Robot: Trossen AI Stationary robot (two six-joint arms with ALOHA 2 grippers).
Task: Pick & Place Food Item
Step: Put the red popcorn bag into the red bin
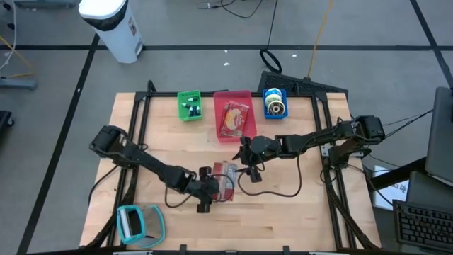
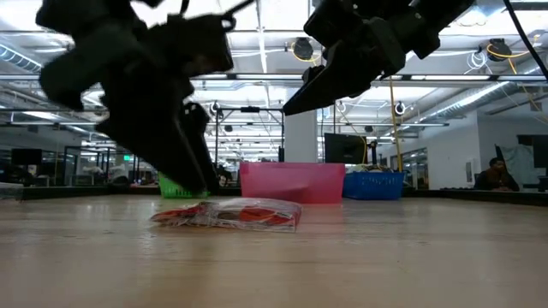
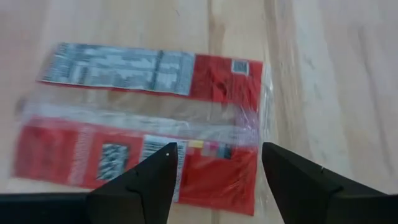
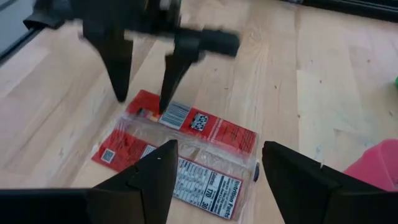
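Flat on the tabletop (image 1: 283, 205): red snack packet (image 1: 225, 178). Left tool (image 1: 209, 190) spread wide at its edge, gripping nothing; right tool (image 1: 248, 168) wide, empty, just above.

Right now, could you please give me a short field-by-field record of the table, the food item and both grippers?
food item: red snack packet lying flat on the wooden table, barcode side up
left gripper: open, fingers pointing down at one edge of the packet, holding nothing
right gripper: open, hovering above the packet's other side, holding nothing
pink bin: at the table's back edge, already holds a similar packet
green bin: beside the pink bin
blue bin: on the pink bin's other side
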